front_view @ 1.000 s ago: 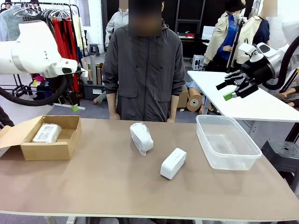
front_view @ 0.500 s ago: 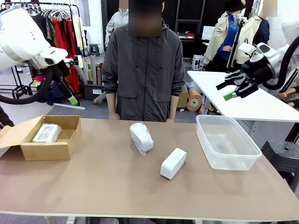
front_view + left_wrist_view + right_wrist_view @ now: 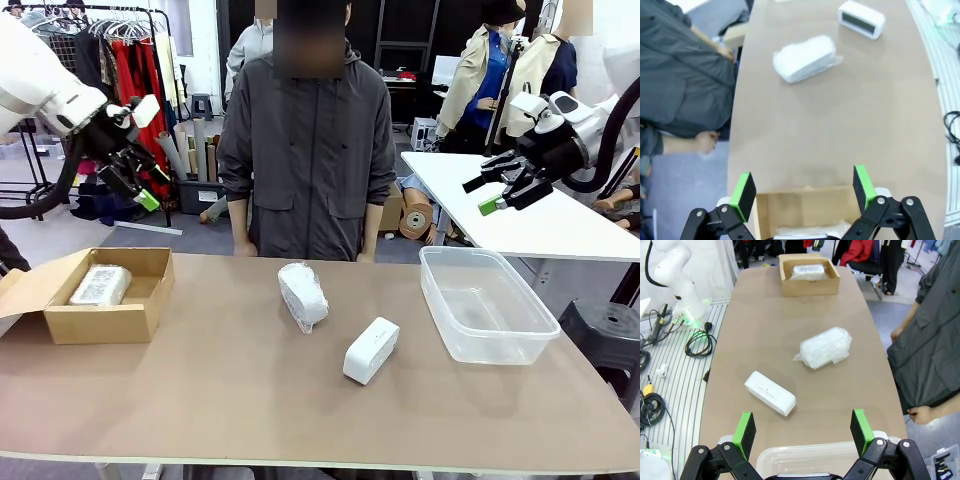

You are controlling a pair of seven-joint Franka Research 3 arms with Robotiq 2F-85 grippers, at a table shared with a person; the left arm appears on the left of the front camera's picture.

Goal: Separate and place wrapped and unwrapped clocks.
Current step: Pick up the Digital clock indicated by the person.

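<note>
Your left hand and right hand hang spread, empty; a crinkly plastic-wrapped white block lies near a smooth bare white block.

The table carried a cardboard box at its left edge and a clear tub at its right. A wrapped clock and a bare clock lay mid-table.

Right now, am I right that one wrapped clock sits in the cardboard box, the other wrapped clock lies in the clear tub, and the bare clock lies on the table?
Not quite: the other wrapped clock lies on the table near the bare clock, not in the clear tub, as the front view shows. The first wrapped clock is indeed in the cardboard box.
</note>
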